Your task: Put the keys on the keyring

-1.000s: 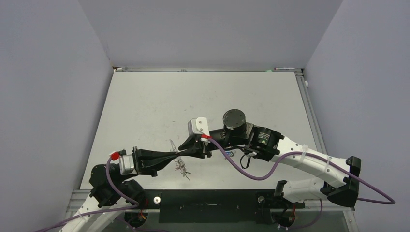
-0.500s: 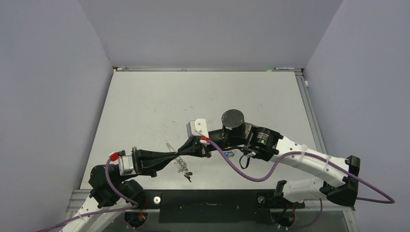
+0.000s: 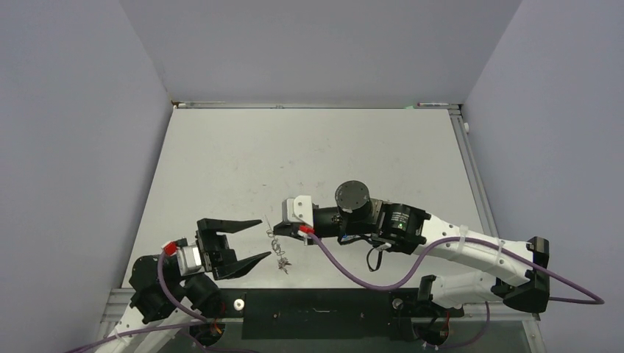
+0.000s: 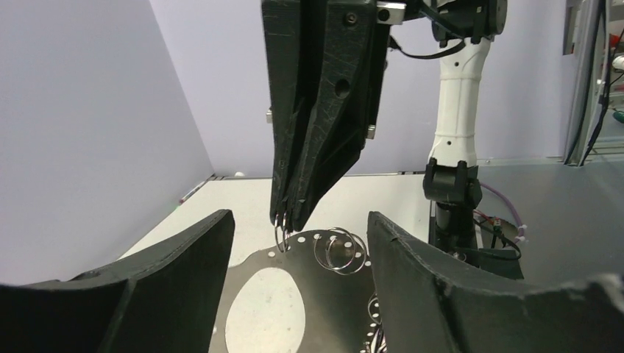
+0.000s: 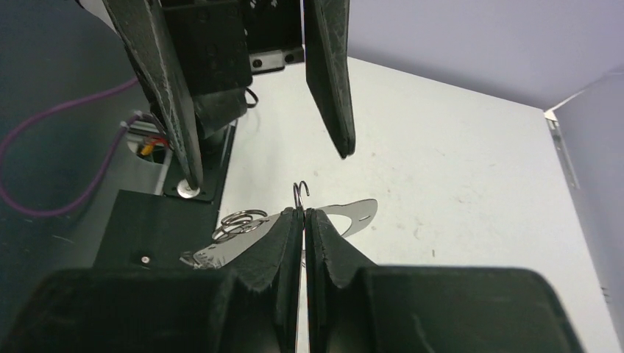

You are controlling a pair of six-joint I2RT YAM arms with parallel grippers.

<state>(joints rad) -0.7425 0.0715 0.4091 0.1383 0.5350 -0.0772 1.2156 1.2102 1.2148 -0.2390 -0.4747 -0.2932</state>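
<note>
The keyring [image 3: 271,234] is a flat grey plate with a wide hole [image 4: 338,294], held off the table near the front edge. My right gripper [image 3: 279,234] is shut on one small split ring [image 4: 280,234] at the plate's rim. That ring pokes up between the right gripper's [image 5: 303,215] pressed fingertips, and the plate [image 5: 357,212] spreads to both sides. My left gripper [image 3: 265,237] stands open just left of the plate, its fingers [image 4: 176,279] apart from it. A small dark key [image 3: 282,262] sits at the plate's near edge; details are too small to tell.
More split rings [image 4: 338,250] sit on the plate's rim. A black mounting bar [image 3: 316,303] runs along the table's near edge. A purple cable [image 3: 353,273] loops off the right arm just above the table. Grey walls enclose the table on three sides.
My left gripper has opened and let go of the keyring. My right gripper has closed on the split ring and shifted slightly nearer with the keyring.
</note>
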